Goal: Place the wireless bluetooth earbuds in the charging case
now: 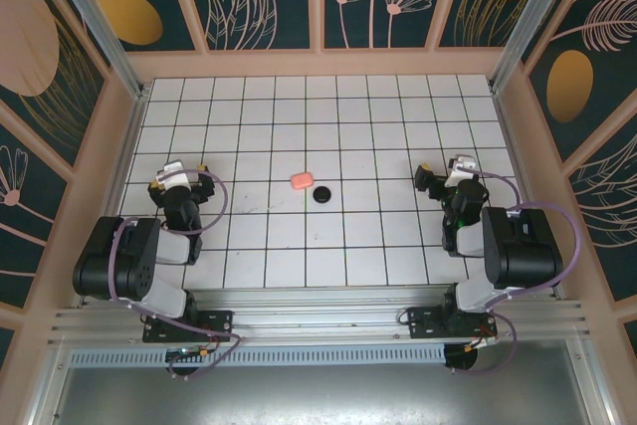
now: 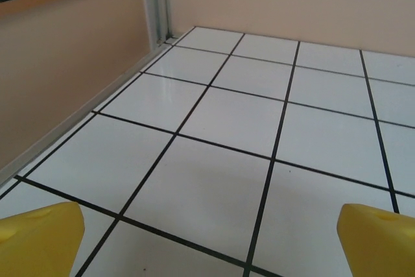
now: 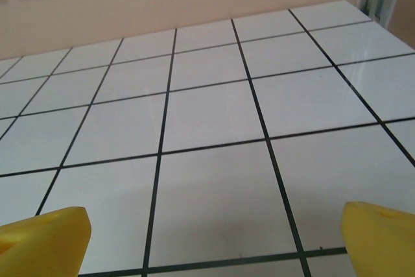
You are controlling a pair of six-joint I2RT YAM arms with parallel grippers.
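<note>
Top view: pink case [image 1: 301,179] mid-table, just beside black disc [image 1: 321,194]; earbuds too small to tell. Left gripper [image 1: 167,178] and right gripper [image 1: 443,176] well apart from both.
Left wrist: jaws spread over bare tiles [image 2: 214,186].
Right wrist: jaws spread likewise.
Best: locate earbuds first, descend slowly.

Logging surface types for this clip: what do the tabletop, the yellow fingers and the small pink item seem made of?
Tabletop: glossy white tiles or a tile-printed sheet with dark grid lines; soft reflections show. Yellow fingers: matte, opaque plastic by the look, smoothly moulded. Pink item: probably smooth plastic, too small to be sure.
</note>
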